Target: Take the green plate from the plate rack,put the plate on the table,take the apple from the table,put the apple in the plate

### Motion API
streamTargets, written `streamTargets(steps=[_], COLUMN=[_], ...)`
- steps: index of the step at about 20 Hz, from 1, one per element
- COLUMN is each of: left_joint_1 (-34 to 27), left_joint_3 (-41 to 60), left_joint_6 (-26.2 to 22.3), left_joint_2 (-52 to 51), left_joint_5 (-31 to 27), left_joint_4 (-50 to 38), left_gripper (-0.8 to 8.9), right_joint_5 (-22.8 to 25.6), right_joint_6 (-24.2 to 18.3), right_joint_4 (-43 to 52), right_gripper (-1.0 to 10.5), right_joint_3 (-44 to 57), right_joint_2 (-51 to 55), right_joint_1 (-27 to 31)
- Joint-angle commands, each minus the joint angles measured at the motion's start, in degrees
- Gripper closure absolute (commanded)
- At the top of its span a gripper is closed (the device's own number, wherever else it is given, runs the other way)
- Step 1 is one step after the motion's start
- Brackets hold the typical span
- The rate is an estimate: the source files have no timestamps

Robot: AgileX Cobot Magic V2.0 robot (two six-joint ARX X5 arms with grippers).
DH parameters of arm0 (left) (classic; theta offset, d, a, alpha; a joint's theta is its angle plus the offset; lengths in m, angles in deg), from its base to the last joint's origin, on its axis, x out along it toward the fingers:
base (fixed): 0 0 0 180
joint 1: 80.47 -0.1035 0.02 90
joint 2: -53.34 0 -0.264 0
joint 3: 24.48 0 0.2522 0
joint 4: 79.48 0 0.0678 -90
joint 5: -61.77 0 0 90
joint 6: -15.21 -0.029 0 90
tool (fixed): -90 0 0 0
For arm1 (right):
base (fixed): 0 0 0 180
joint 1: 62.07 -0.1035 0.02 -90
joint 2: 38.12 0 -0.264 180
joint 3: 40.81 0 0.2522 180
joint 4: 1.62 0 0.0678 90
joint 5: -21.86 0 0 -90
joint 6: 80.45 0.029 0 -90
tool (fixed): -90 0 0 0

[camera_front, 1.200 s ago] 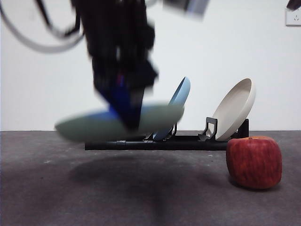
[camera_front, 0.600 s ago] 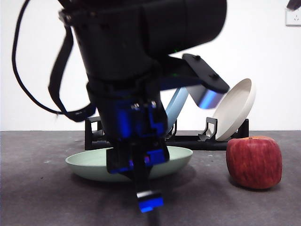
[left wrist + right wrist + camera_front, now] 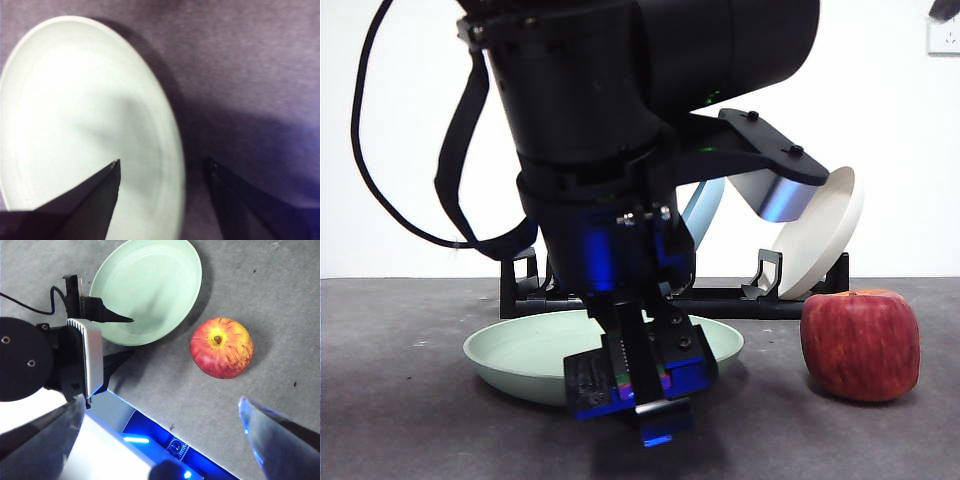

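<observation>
The pale sage-green round plate [image 3: 535, 355] is lying flat on the dark grey tabletop [image 3: 400, 400], and the left gripper [image 3: 162, 167] is hovering over its near rim, jaws apart, one tip over the plate, one beyond the rim. The blocky red apple [image 3: 221, 347] is sitting beside the plate, clear of those jaws. The right gripper [image 3: 160, 410] is hanging high above, jaws wide open, the apple lying between and ahead of them; probably the nearer arm for it.
</observation>
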Motion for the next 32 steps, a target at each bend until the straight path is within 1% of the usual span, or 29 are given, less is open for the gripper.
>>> streamTargets(steps=[1,3,6,8,10,13,16,18,21,23,24,28,32], left_joint_1=[0.28,0.33,0.33,0.33,0.33,0.31,0.24,0.22,0.22,0.22,0.22,0.22,0.22], left_joint_3=[-0.83,-2.34,-5.07,-7.8,-10.95,-15.93,-19.93,-22.01,-22.71,-22.71,-22.73,-22.71,-22.71], left_joint_6=[2.45,4.31,5.4,6.99,9.25,12.79,14.82,15.87,16.31,17.49,17.62,17.79,18.64], left_joint_2=[-1.97,-4.96,-10.23,-13.73,-17.7,-24.09,-30.05,-33.14,-36.79,-37.88,-38.03,-38.01,-38.01], left_joint_5=[0.35,0.44,1.33,2.29,2.49,5.25,8.15,9.7,9.81,9.77,9.73,9.64,9.55], left_joint_4=[3.61,6.25,10.49,15.54,20.46,25.9,27.76,28.68,29.03,30.01,30.77,33.24,33.2], left_gripper=[5.2,5.2,5.2,5.2,5.21,5.22,5.3,5.3,5.31,5.3,5.3,5.3,5.3], right_joint_5=[0.07,0.22,0.37,0.81,4.11,6.47,6.64,10.43,16.09,18.43,18.69,22.38,22.53], right_joint_6=[0.37,0.37,0.37,0.37,0.39,0.79,0.79,0.76,0.76,0.76,0.79,1.01,1.01], right_joint_4=[0.35,0.35,0.81,2.1,4.42,7.56,10.64,12.96,16.39,18.69,20.0,22.08,22.62], right_gripper=[2.6,2.6,2.6,2.6,2.6,2.6,2.6,2.5,2.5,2.5,2.5,2.5,2.5], right_joint_3=[-0.13,-0.13,-0.13,-0.13,-0.13,-0.13,-0.13,-0.13,-0.13,-0.13,-0.13,-0.13,-0.13], right_joint_2=[0.02,0.02,-0.22,-0.74,-2.03,-6.12,-12.37,-17.05,-24.22,-28.04,-29.92,-35.41,-39.04], right_joint_1=[-0.09,-0.09,-0.09,-0.09,-0.11,-0.48,-1.7,-3.48,-7.02,-9.07,-10.08,-12.61,-14.1])
